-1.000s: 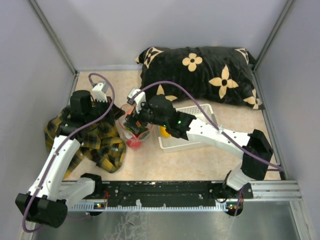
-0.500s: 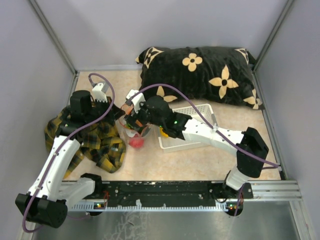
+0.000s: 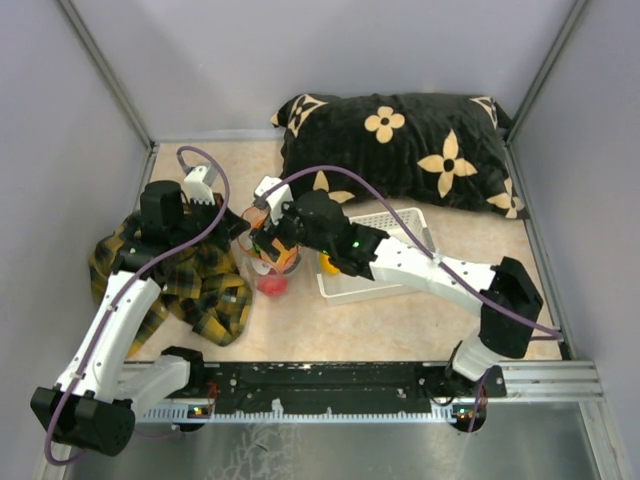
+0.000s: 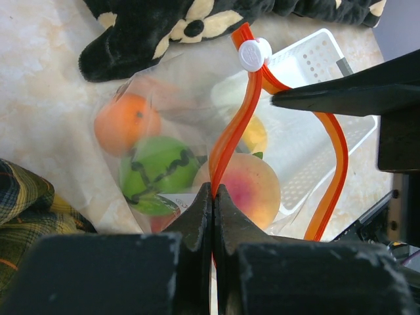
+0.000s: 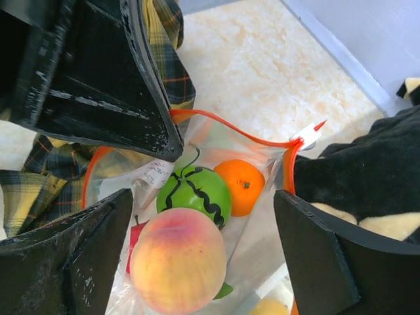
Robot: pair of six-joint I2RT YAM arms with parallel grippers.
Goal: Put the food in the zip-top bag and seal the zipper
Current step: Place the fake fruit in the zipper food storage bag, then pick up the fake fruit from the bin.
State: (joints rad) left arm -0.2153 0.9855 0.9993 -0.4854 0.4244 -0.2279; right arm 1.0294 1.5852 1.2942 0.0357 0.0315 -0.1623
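Observation:
The clear zip-top bag point(image 3: 262, 270) stands open between both grippers. My left gripper point(image 4: 213, 197) is shut on its red-orange zipper strip point(image 4: 231, 134), near the white slider point(image 4: 254, 54), and shows from above point(image 3: 236, 229). My right gripper point(image 5: 200, 249) hangs open over the bag mouth point(image 3: 268, 243). The peach fruit point(image 5: 178, 259) lies below its fingers inside the bag. Under it in the bag are the green striped fruit point(image 5: 193, 193), the orange fruit point(image 5: 239, 187) and the red fruit point(image 5: 134, 239). The yellow fruit point(image 3: 327, 264) lies in the basket. The brown and dark green fruits are hidden.
A white lattice basket point(image 3: 385, 262) stands right of the bag, under my right arm. A black pillow with cream flowers point(image 3: 400, 140) lies at the back. A yellow-and-black plaid cloth point(image 3: 200, 285) lies left of the bag, under my left arm.
My right gripper moved a little over the bag mouth. The peach fruit now shows in the bag below the open jaws. The left gripper has held still.

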